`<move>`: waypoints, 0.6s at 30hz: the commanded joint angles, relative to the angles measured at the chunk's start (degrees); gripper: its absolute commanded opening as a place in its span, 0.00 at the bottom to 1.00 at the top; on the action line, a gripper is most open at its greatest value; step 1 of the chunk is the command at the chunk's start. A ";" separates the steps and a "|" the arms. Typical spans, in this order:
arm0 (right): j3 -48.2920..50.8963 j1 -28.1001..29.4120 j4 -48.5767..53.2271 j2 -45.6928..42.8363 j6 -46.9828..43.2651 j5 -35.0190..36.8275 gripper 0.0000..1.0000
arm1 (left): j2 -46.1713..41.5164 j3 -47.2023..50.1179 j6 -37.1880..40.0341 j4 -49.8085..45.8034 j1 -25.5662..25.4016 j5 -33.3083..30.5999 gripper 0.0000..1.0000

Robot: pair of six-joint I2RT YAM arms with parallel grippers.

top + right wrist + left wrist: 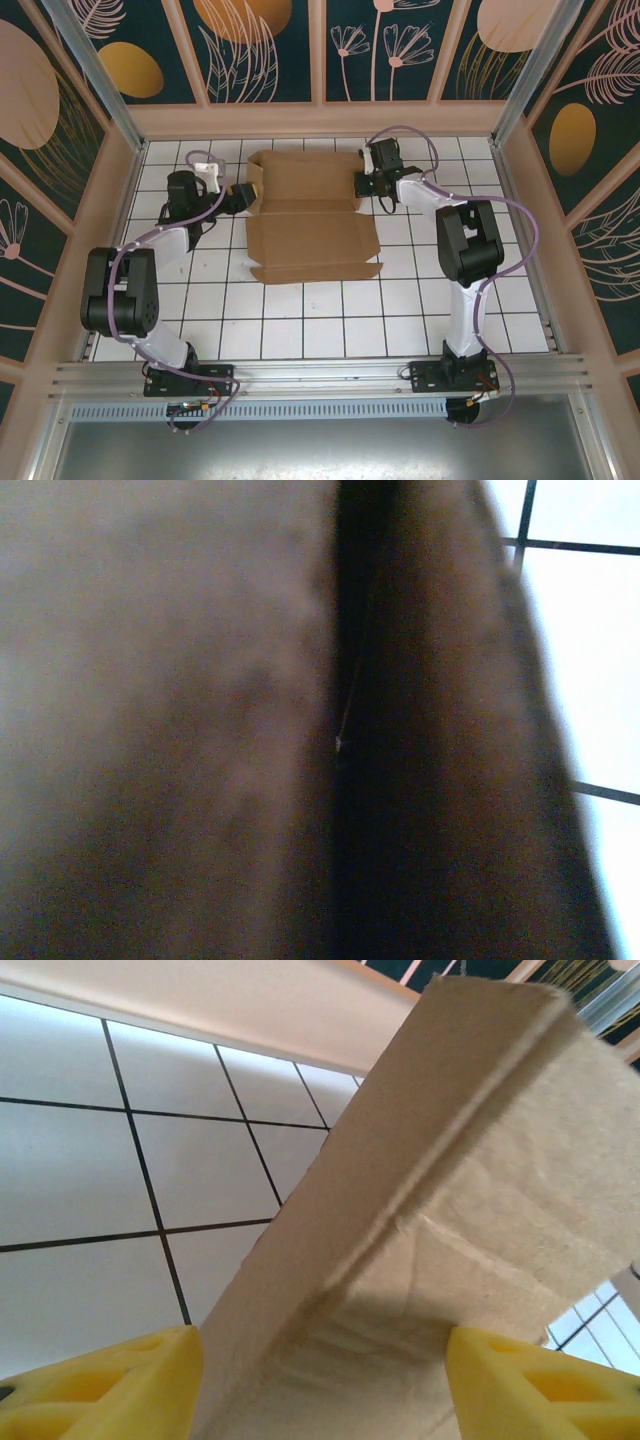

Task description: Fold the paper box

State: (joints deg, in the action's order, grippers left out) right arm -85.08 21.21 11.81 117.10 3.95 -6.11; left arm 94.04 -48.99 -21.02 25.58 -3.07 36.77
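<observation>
Where the white-tiled table runs out from the arm bases, you have the paper box lying toward the far wall, its near flap spread flat toward you. Your left tool sits at the box's left edge, spread wide, its yellow fingers either side of a raised cardboard flap. Your right tool meets the far right edge; blurred cardboard crowds its camera, so you cannot tell its spread.

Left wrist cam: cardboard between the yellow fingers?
Yes, a flap of the paper box fills the gap between the left gripper's fingers.
</observation>
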 commanded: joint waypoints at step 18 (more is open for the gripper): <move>11.14 6.37 3.37 -5.04 -1.13 4.00 0.00 | 2.46 -6.42 13.57 -8.34 -5.05 -24.12 0.56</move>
State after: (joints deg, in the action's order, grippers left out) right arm -77.23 26.28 8.29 111.74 3.75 -2.37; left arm 95.74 -54.00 -8.97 17.72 -7.84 17.28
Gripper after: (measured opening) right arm 0.088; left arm 0.568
